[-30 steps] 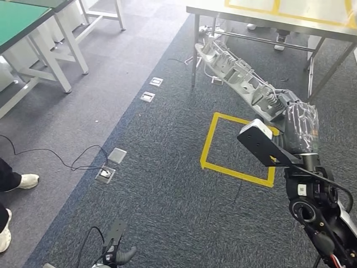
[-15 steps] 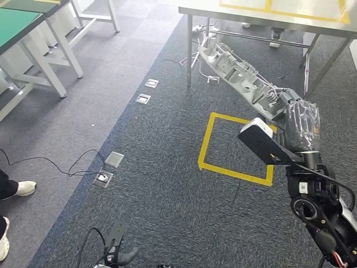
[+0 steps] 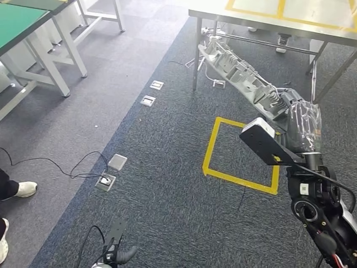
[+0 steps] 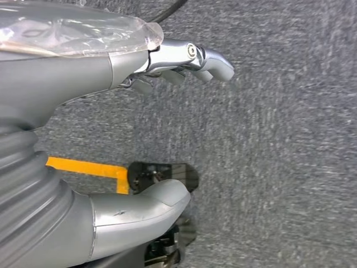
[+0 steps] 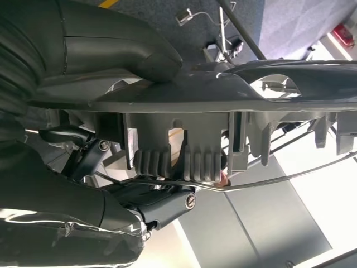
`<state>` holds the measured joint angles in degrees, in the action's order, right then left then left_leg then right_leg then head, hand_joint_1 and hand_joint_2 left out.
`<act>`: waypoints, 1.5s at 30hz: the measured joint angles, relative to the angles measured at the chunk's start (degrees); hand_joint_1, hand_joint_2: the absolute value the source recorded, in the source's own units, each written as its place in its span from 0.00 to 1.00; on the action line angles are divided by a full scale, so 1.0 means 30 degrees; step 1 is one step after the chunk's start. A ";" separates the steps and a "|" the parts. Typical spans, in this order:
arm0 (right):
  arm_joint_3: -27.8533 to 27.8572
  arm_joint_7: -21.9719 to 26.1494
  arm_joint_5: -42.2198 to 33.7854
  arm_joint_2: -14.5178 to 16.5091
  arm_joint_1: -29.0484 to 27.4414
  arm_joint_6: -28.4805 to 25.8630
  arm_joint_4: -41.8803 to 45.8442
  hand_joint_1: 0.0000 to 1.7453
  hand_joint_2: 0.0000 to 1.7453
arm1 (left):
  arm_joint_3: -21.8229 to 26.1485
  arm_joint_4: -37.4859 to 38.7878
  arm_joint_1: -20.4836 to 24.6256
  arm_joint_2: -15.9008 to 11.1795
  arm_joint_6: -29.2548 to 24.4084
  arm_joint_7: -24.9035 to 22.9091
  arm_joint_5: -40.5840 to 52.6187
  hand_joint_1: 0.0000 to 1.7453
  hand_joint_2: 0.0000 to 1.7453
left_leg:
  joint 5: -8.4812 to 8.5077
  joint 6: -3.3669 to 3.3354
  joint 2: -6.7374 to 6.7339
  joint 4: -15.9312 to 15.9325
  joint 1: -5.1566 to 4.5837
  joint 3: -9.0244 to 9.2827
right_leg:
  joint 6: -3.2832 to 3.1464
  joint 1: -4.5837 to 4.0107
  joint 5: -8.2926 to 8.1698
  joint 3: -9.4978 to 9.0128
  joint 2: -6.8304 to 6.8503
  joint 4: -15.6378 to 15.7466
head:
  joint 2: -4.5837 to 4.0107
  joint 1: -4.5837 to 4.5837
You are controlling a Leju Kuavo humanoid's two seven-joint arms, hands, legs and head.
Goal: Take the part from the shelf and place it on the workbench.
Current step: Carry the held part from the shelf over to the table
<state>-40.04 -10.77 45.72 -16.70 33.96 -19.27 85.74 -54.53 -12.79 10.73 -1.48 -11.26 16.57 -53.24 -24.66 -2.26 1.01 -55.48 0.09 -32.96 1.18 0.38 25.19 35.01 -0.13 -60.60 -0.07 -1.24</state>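
My right arm reaches forward, and my right hand (image 3: pixel 299 120) grips the long grey part (image 3: pixel 240 75) at one end. My left hand (image 4: pixel 126 128) hangs empty, fingers apart.

Dark grey carpeted floor (image 3: pixel 160 184) — a yellow tape square (image 3: pixel 240 156) marked on it, black cables (image 3: pixel 63 166) trailing to floor sockets (image 3: pixel 105 181). Metal-legged surface (image 3: pixel 269 17) with yellow tape lines stands beyond; a green-topped surface (image 3: pixel 21 19) stands far left.

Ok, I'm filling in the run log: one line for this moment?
phase: carrying | right hand: grips long grey part, far end toward workbench | left hand: holds nothing, over carpet | part not yet placed
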 joint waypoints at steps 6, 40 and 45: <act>0.0009 -0.0011 -0.0020 -0.0006 0.0070 -0.0027 0.0018 1.00 1.00 | 0.0004 0.0000 0.0016 0.0024 -0.0004 -0.0013 0.0007 0.00 1.00 | -0.0323 0.0493 -0.0132 -0.0350 -0.0089 -0.0159 | -0.0250 -0.0015 -0.0276 -0.1090 0.0029 0.2027 | 0.0000 -0.0011; -0.0004 -0.0109 -0.0182 -0.0020 0.0085 -0.0071 0.0011 1.00 1.00 | 0.0007 0.0000 -0.0125 0.0126 -0.0055 -0.0047 -0.0058 0.00 1.00 | -0.1930 0.0905 -0.0252 -0.3899 0.0127 -0.2003 | -0.0351 0.0062 -0.0377 -0.1195 0.0040 0.2283 | -0.0002 0.0018; -0.0124 -0.0067 -0.0195 -0.0016 0.0023 -0.0067 0.0006 1.00 1.00 | 0.0007 0.0000 -0.0189 0.0080 -0.0058 -0.0051 -0.0058 0.00 1.00 | -0.0137 0.0954 -0.0256 -0.3072 0.0257 -0.2380 | -0.0280 0.0066 -0.0036 -0.1592 -0.0149 0.2266 | 0.0000 -0.0062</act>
<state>-40.41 -10.97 45.14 -16.75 34.02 -19.47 85.76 -54.51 -12.79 10.16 -1.24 -11.43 16.41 -53.42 -25.07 0.60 0.24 -64.70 0.86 -40.10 0.34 0.58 25.08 30.24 -0.58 -53.80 -0.07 -1.43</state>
